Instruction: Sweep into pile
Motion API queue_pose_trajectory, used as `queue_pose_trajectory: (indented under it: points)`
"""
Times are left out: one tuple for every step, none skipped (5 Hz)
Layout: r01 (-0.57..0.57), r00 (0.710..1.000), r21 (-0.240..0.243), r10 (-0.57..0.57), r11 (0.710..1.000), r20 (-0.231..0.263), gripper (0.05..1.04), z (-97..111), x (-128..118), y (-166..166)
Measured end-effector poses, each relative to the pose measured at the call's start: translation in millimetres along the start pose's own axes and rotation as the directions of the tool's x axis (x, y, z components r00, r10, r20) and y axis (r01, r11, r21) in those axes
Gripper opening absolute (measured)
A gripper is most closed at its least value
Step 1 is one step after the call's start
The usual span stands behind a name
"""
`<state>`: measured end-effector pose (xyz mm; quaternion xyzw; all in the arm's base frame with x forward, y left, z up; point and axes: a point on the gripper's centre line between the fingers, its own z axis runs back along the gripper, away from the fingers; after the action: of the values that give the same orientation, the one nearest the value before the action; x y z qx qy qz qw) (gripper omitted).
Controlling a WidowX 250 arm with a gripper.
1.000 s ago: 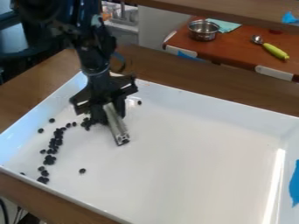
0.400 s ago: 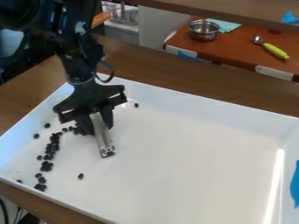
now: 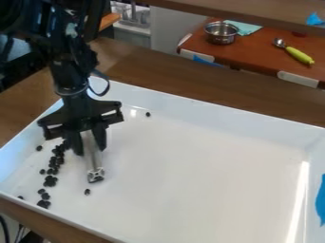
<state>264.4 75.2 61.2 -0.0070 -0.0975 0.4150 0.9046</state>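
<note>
My gripper (image 3: 89, 145) hangs low over the left part of the white tray, shut on a silver bar (image 3: 93, 161) that slants down, its open-profile end near the tray floor. Just left of it, small dark pieces (image 3: 53, 163) form an uneven line running toward the front left edge. A clump (image 3: 43, 203) lies at the line's front end. One lone piece (image 3: 87, 191) rests just in front of the bar's end, and another (image 3: 148, 114) is near the back wall. The gripper hides part of the floor behind it.
The tray's raised rim (image 3: 215, 107) surrounds the work area on a brown wooden table (image 3: 146, 76). Blue tape (image 3: 320, 199) is on the right wall. Behind, a second table holds a metal pot (image 3: 221, 32) and a green-handled scoop (image 3: 298, 54).
The gripper and bar have moved left and toward the tray's front. Pieces that lay beside the gripper are now closer to the line or hidden. The tray shifted slightly at first.
</note>
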Motion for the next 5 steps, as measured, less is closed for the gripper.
queue_pose_trajectory:
  points:
    - [0.003,1.000,0.012,-0.002,1.000,-0.014,0.374,-1,-6,5]
    - [-0.002,1.000,0.008,0.002,1.000,-0.026,0.374,3,-12,4]
    - [-0.016,0.998,-0.030,0.014,0.999,-0.069,0.374,4,-23,-10]
    - [0.005,0.999,-0.111,-0.010,0.994,-0.048,0.374,19,-20,-46]
    - [0.045,0.997,-0.123,-0.051,0.991,-0.054,0.374,11,-26,-71]
